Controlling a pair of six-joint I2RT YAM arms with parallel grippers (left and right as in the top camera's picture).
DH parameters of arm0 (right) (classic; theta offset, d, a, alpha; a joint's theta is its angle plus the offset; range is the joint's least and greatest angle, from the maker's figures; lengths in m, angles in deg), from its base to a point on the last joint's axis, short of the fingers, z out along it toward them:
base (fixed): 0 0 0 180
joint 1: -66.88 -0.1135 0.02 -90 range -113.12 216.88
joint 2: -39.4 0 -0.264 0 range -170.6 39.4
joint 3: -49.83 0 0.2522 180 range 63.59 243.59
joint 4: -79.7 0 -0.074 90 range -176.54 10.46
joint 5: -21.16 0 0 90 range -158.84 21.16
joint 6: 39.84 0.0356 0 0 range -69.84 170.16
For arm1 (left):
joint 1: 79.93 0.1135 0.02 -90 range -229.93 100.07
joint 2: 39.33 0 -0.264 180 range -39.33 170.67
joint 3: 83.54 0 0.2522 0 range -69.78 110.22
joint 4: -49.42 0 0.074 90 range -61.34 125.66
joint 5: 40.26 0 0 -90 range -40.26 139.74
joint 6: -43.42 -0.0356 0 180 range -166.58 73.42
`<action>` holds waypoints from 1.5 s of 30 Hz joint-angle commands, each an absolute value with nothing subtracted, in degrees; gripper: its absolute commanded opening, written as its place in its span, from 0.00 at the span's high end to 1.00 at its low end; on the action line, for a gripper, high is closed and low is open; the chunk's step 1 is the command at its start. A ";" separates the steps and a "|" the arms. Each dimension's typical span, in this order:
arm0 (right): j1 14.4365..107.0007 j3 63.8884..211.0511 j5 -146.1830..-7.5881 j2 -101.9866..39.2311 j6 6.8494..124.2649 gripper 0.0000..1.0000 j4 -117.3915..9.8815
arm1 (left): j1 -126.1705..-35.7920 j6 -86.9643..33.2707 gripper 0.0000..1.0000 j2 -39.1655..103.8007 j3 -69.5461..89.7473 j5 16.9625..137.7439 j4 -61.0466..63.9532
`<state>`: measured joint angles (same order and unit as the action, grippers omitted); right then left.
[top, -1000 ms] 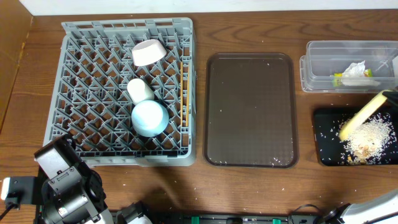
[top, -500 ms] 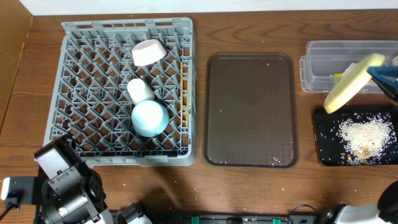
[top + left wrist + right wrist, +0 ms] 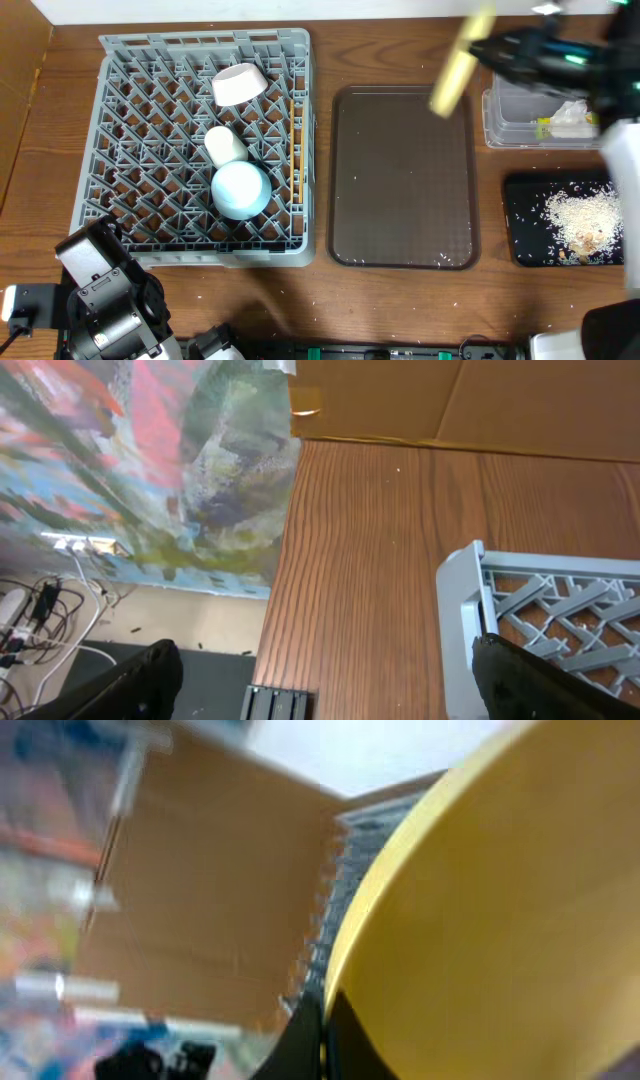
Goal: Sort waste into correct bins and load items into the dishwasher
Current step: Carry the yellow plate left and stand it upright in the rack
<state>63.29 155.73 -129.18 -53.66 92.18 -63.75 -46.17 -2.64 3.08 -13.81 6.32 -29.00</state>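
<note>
Brown wooden table [image 3: 400,310] seen from above, with a cardboard wall [image 3: 480,400] along its left edge. A large grey dish rack [image 3: 150,90] fills the nine o'clock side. Inside it sit a white bowl [image 3: 240,84] tipped on its side toward twelve o'clock, a small white cup [image 3: 225,145] near the middle, and a light-blue bowl [image 3: 241,190] just beside the cup at six o'clock. A pair of wooden chopsticks [image 3: 295,140] lies along the rack's three o'clock edge.

A flat dark-brown serving tray [image 3: 403,200] lies at the centre, scattered with a few white specks. At two o'clock, a clear tub [image 3: 520,85] holds a crumpled white tissue [image 3: 572,112] and a green-yellow snack wrapper [image 3: 545,127]. Just below it, at four o'clock, a black board [image 3: 525,215] holds a heap of rice crumbs [image 3: 585,220].

The right gripper [image 3: 485,50] reaches in from one o'clock, its fingers clamped on the rim of a pale-yellow plate [image 3: 455,70]. The plate is tilted and seen nearly edge-on, over the tray's one o'clock corner. The right wrist view is blurred, and the plate fills most of it.

The left gripper [image 3: 325,695] is at seven o'clock, beyond the rack's corner. Its fingers [image 3: 150,675] are spread wide and hold nothing. A painted cloth [image 3: 130,450] hangs past the table edge.
</note>
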 commanded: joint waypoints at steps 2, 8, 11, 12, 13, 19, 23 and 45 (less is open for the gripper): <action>51.00 156.21 -117.66 -55.67 105.82 0.99 -76.72 | -45.76 -1.70 0.06 3.02 -12.91 6.01 -29.29; 40.60 156.21 -113.70 -65.66 109.80 0.99 -94.86 | -45.76 -1.70 0.06 3.02 -12.91 6.01 -29.27; 37.12 156.23 -114.18 -73.64 109.97 0.99 -104.39 | -45.76 -1.70 0.06 3.02 -12.91 6.01 -29.27; 36.67 156.26 -113.94 -75.36 110.17 0.99 -105.37 | -45.76 -1.70 0.06 3.02 -12.91 6.01 -29.27; 36.38 156.26 -113.48 -76.85 110.10 0.99 -105.87 | -45.76 -1.70 0.06 3.02 -12.91 6.01 -29.29; 36.10 156.28 -113.73 -83.85 109.97 0.99 -110.97 | -45.76 -1.70 0.06 3.02 -12.91 6.01 -29.27; 36.07 156.28 -113.86 -84.98 110.36 0.97 -109.87 | -45.76 -1.70 0.06 3.02 -12.91 6.01 -29.27; 39.18 171.51 -88.61 -67.69 77.91 0.25 -48.76 | -45.76 -1.70 0.06 3.02 -12.91 6.01 -29.27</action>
<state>38.33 168.85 -105.99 -77.99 91.33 -56.43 -46.17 -2.62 3.08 -13.81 6.30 -29.03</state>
